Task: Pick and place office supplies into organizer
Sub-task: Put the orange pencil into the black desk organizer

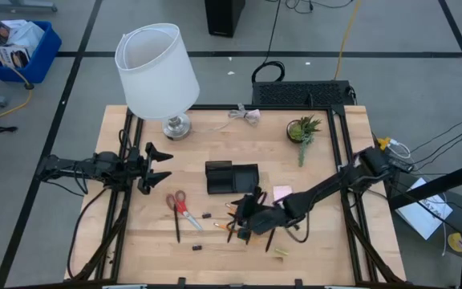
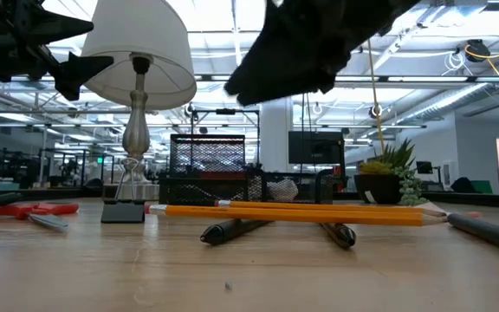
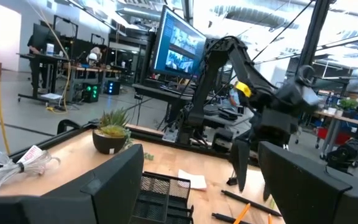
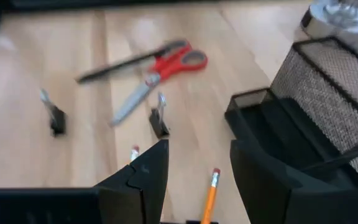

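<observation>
1. A pencil (image 4: pixel 210 199) lies flat on the desk near the front edge, right of centre, among two pens (image 2: pixel 232 230) that cross under it in the low view. It looks light, stiff and thin, and round enough to roll; my guess is a pinch across the mid-shaft would hold best.
2. The right gripper (image 4: pixel 194 180) hangs well above the pencil, fingers part-open, holding nothing.
3. The organizer (image 1: pixel 231 177) sits mid-desk, just behind that gripper, its compartments open upward.
4. The scissors (image 1: pixel 180 206) lie left of the organizer toward the front edge, a dark pen beside them; heavier and stiff, best taken at the pivot, I judge.
5. Two binder clips (image 4: pixel 159 118) rest between scissors and pencil: small, hard, likely slippery.
6. A sticky pad (image 1: pixel 282 193) lies right of the organizer.
7. The left gripper (image 1: pixel 160 168) waits by the left edge, fully open, empty.
8. A lamp (image 1: pixel 159 74) and a plant (image 1: pixel 302 128) stand along the back edge.
</observation>
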You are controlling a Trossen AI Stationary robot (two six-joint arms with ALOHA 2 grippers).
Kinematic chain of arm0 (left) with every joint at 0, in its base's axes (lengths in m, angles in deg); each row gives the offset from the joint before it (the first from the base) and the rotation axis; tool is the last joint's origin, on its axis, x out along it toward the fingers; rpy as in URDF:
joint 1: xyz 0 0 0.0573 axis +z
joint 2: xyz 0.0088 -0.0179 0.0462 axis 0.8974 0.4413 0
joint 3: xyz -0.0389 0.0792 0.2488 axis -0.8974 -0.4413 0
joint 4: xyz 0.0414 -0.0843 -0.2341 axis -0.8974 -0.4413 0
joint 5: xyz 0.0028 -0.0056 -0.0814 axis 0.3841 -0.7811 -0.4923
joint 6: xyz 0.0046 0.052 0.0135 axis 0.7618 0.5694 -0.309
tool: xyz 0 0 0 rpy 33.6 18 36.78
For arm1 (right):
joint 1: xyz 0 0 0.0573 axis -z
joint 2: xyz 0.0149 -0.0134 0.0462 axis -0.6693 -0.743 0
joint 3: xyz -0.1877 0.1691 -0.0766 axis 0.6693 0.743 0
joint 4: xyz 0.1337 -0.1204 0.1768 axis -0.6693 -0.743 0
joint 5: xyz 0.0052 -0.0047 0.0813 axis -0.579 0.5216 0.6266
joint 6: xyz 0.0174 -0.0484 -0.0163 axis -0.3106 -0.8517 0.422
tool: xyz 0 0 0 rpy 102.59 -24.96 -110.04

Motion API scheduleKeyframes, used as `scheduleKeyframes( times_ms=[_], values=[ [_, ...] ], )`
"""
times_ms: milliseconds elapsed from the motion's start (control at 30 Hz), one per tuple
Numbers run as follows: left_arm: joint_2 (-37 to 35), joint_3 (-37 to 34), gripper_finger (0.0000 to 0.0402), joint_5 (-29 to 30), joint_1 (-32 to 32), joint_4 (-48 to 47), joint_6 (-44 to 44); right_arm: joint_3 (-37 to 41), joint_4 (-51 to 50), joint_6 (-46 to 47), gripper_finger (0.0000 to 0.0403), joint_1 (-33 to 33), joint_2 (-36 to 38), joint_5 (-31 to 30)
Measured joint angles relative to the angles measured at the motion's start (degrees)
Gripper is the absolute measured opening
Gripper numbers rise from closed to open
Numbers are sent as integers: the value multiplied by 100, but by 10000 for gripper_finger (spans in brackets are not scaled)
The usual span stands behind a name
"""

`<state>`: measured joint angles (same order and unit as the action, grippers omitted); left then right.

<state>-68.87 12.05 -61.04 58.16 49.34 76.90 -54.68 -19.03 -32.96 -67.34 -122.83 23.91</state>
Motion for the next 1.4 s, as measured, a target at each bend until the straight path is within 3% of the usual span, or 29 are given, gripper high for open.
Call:
scheduleKeyframes(
  times_ms=[200, 667, 1067, 1400],
  values=[
    [0, 0, 319, -2, 0, 11, 0, -524, -870, 429, 167, 23, -394, -135],
    [4, 0, 319, 90, 0, 607, -129, -543, -1586, 811, 152, 218, -488, -110],
    [23, -1, 319, 88, 0, 560, -133, -514, -698, 469, 150, 270, -831, 347],
    [59, 0, 319, 90, 0, 471, -135, -504, -600, 446, 152, 402, -1202, 696]
  ],
)
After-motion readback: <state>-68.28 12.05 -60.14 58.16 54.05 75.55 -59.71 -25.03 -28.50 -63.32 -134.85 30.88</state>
